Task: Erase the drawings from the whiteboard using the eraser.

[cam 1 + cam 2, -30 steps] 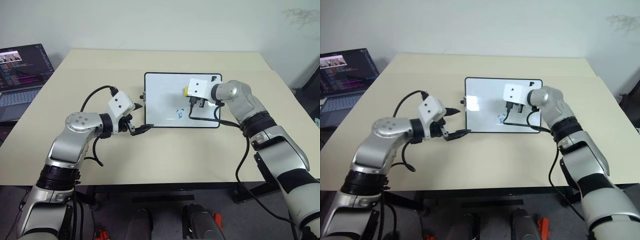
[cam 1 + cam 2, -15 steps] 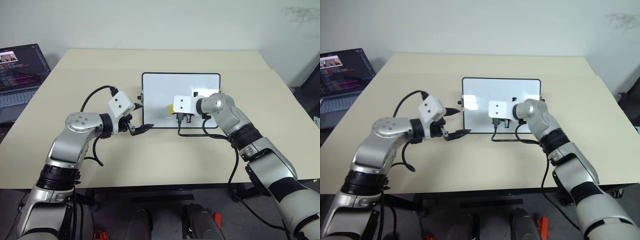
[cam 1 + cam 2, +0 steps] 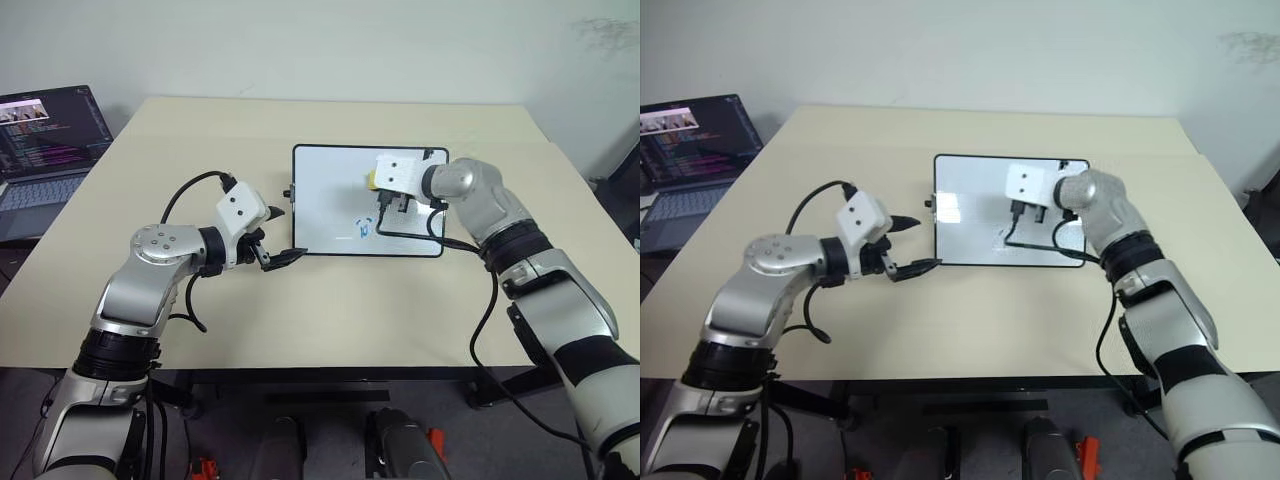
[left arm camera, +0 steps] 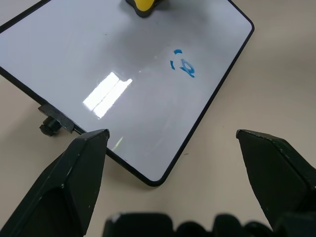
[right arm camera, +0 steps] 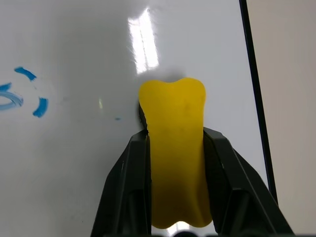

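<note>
Since half a second ago my right gripper [image 5: 174, 163] has swung back from the board's near edge toward its far right. On the table [image 3: 330, 300] lies the whiteboard [image 3: 330, 215]; my left gripper [image 3: 283, 235] hangs open beside it. The eraser [image 5: 174, 148] sits clamped between my right fingers, pressed on the board, the drawings [image 3: 364, 228] just beside.

Shiny, smooth whiteboard [image 4: 123, 64] with bright glare. Soft-looking matt yellow eraser [image 5: 177, 148]. Matt black plastic-looking fingers [image 5: 129, 192]. Smooth, dull beige table [image 3: 350, 310].
</note>
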Controlling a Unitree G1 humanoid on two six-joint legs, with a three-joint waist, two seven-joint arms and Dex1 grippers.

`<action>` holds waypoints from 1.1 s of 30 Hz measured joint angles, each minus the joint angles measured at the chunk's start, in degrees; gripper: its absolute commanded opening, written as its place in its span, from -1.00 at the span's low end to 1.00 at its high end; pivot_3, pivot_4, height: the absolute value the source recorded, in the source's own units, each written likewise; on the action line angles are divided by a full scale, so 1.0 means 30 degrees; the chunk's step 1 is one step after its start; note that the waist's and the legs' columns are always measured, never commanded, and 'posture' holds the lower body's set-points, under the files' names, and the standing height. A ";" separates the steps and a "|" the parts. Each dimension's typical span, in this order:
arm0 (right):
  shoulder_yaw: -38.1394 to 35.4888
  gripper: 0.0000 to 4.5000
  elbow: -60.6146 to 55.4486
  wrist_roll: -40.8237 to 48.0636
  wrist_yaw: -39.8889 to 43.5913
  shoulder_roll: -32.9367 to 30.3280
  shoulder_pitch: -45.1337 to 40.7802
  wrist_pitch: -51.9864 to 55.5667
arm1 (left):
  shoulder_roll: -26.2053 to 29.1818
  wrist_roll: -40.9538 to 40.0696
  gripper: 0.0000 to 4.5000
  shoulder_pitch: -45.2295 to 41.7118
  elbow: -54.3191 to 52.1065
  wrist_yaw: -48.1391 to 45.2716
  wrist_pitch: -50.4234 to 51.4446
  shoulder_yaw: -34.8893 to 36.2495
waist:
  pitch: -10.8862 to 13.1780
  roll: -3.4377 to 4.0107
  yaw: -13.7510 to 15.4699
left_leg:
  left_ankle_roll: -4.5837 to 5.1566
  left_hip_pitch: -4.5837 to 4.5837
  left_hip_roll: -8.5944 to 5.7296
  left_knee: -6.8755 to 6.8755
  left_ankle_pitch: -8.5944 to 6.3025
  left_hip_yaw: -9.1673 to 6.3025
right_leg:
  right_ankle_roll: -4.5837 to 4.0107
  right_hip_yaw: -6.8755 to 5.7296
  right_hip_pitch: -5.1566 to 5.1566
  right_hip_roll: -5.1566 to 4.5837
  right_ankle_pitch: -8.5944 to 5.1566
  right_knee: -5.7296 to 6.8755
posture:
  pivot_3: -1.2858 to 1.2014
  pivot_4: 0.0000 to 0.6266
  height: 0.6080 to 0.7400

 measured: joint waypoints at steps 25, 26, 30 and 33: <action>0.0239 -0.54 -0.2748 -0.0001 0.2461 -0.0630 0.2306 0.0014 | -0.0010 0.0004 1.00 -0.0123 0.0052 -0.0072 -0.0027 -0.0027 | -0.0008 -0.0014 -0.0040 | 0.0001 0.0007 0.0004 0.0035 0.0001 -0.0003 | -0.0007 -0.0002 0.0005 0.0004 0.0005 0.0009 | 0.03 -0.52 1.00; 0.0217 -0.54 -0.2426 -0.0021 0.2028 -0.0573 0.2073 0.0011 | -0.0027 0.0004 1.00 -0.0148 0.0053 -0.0074 -0.0033 -0.0028 | -0.0009 -0.0014 -0.0046 | 0.0002 0.0007 0.0005 0.0040 0.0001 -0.0006 | -0.0013 -0.0003 0.0005 0.0003 0.0009 0.0005 | 0.03 -0.52 1.00; 0.0018 -0.54 -0.1130 -0.0033 0.0369 -0.0110 0.1282 -0.0079 | -0.0025 0.0006 1.00 -0.0156 0.0066 -0.0064 -0.0037 -0.0028 | -0.0008 -0.0014 -0.0076 | 0.0003 0.0008 0.0006 0.0044 0.0002 -0.0006 | -0.0026 0.0001 -0.0002 0.0001 0.0017 0.0007 | 0.03 -0.52 1.00; -0.0001 -0.54 -0.0706 -0.0001 -0.0203 0.0108 0.0926 -0.0164 | -0.0025 0.0005 1.00 -0.0155 0.0066 -0.0044 -0.0037 -0.0027 | -0.0008 -0.0013 -0.0090 | 0.0006 0.0008 0.0009 0.0043 0.0003 -0.0005 | -0.0029 0.0000 -0.0005 0.0003 0.0020 0.0012 | 0.03 -0.52 1.00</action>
